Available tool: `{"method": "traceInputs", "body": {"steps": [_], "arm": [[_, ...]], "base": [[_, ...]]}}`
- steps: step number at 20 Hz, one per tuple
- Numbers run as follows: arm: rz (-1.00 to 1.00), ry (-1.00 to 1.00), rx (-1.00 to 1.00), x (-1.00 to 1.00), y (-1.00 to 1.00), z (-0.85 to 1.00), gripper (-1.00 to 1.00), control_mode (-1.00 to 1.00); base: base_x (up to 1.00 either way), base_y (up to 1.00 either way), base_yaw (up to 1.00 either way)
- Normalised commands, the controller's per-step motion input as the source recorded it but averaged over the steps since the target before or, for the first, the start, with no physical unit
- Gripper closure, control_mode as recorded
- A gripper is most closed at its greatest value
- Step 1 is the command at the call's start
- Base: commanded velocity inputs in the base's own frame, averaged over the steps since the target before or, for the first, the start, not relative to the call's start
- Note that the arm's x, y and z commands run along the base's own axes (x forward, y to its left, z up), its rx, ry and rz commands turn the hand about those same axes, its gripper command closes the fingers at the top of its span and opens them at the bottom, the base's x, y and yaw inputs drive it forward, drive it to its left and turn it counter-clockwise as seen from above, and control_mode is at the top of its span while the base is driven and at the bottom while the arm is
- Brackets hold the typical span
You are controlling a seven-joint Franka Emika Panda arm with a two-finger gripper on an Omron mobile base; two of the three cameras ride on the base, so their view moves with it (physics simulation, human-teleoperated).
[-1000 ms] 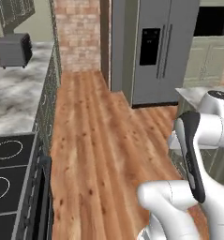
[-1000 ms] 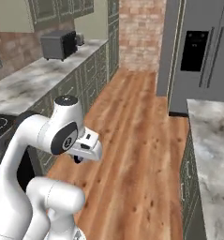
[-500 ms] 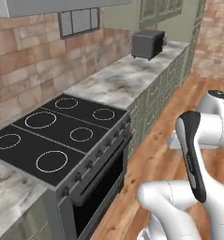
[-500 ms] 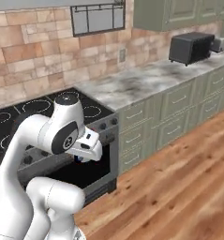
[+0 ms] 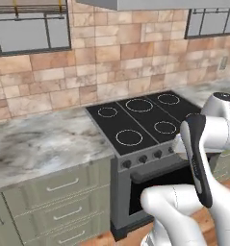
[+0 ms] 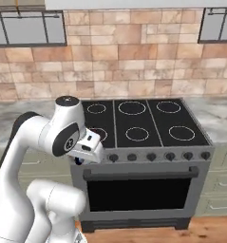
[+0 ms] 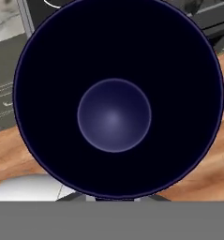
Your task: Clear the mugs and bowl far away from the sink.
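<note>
Left base view: my white arm is rising at the lower right, in front of a black stove set in a grey marble tabletop under a brick wall.

Right base view: my arm is folding low before the stove's oven door, with something dark blue peeking out beneath my hand.

Hand view: my jaws are gripping the navy-lined mug at its rim, its mouth facing the camera, above wooden floor.
</note>
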Motion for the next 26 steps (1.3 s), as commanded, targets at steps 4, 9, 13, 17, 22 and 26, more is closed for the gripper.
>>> {"method": "traceInputs", "body": {"steps": [4, 9, 13, 17, 22, 26], "arm": [[0.00, 0.00, 0.00, 0.00, 0.00, 0.00, 1.00, 1.00], [0.00, 0.00, 0.00, 0.00, 0.00, 0.00, 1.00, 1.00], [0.00, 0.00, 0.00, 0.00, 0.00, 0.00, 1.00, 1.00], [0.00, 0.00, 0.00, 0.00, 0.00, 0.00, 1.00, 1.00], [0.00, 0.00, 0.00, 0.00, 0.00, 0.00, 1.00, 1.00], [0.00, 0.00, 0.00, 0.00, 0.00, 0.00, 1.00, 1.00]], "base": [[0.13, 0.00, 0.46], [0.16, 0.30, 0.26], [0.14, 0.59, 0.21], [0.10, 0.54, 0.18], [0.03, 0.59, 0.19], [0.16, 0.59, 0.22]]}}
